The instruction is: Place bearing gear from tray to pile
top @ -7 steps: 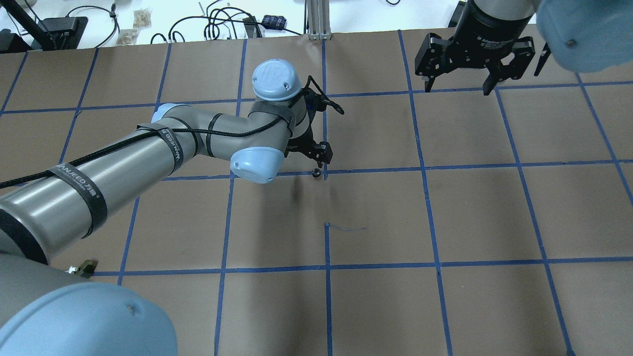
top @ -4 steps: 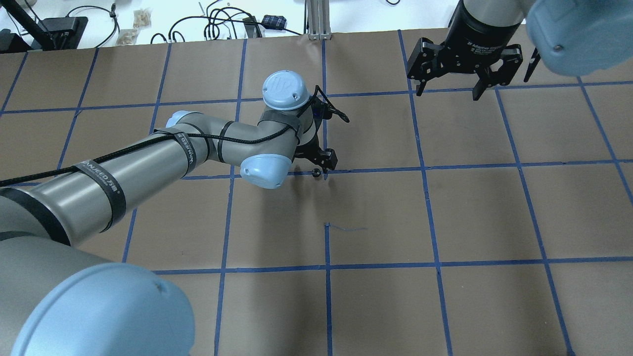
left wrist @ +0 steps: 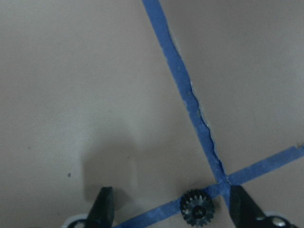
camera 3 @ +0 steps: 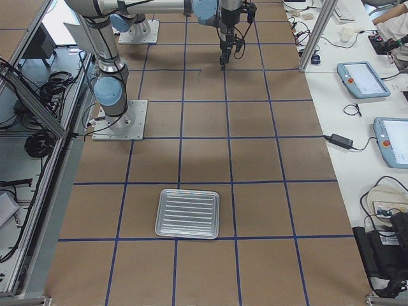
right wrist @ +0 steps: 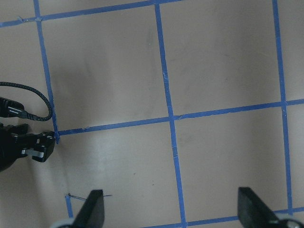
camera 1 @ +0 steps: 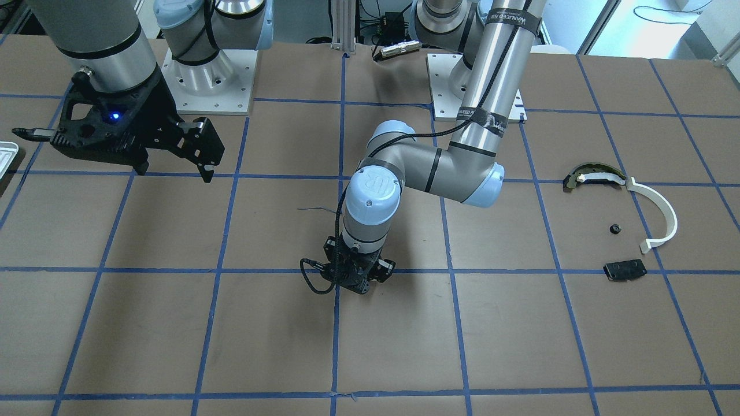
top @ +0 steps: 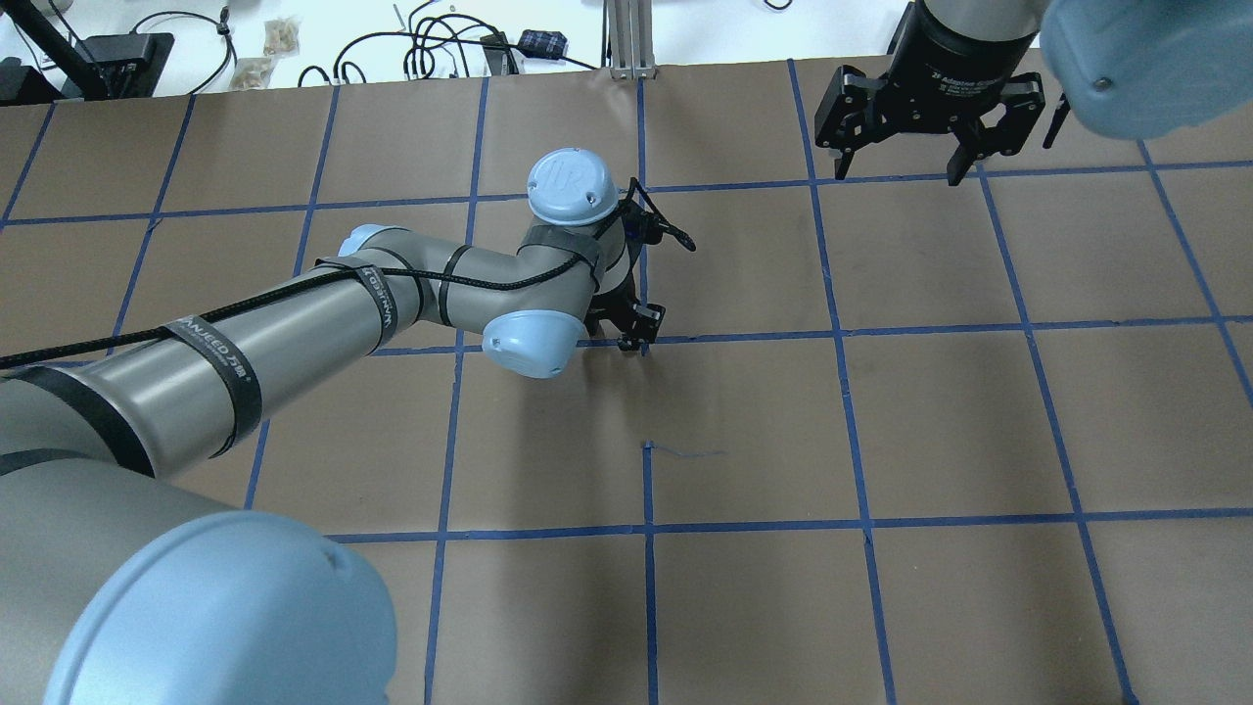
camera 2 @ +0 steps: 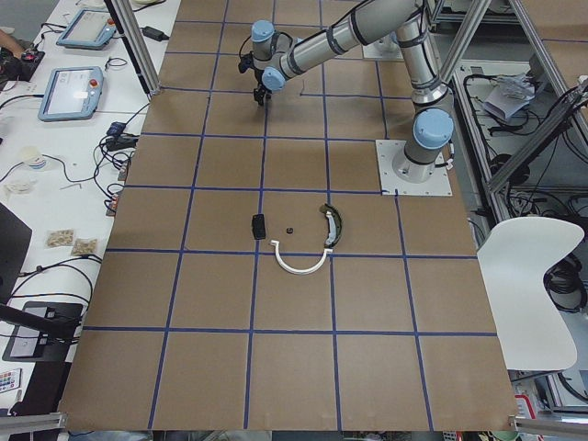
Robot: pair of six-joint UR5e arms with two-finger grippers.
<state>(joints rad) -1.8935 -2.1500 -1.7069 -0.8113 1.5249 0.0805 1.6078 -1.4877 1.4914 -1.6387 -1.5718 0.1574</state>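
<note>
The bearing gear point(left wrist: 197, 209) is a small black toothed wheel lying on a blue tape line at mid-table. My left gripper point(left wrist: 173, 209) is low over it and open, with the gear between its fingers and nearer the right one. The same gripper point(top: 638, 328) shows from overhead, but the gear is hard to make out there. My right gripper point(top: 899, 164) hangs open and holds nothing at the far right. The tray point(camera 3: 159, 213) is a ribbed silver tray. The pile holds a white arc point(camera 1: 665, 214), a dark curved piece point(camera 1: 595, 175) and a black plate point(camera 1: 624, 270).
A small black part point(camera 1: 614, 228) lies among the pile's pieces. Brown paper with a blue tape grid covers the table. Cables and devices sit on the white bench point(top: 294, 39) beyond the table's far edge. The arm bases point(camera 1: 202, 75) stand on the robot's side.
My left gripper has come down over the gear on the tape line, its fingers now on either side of it. The right gripper has shifted only slightly.
</note>
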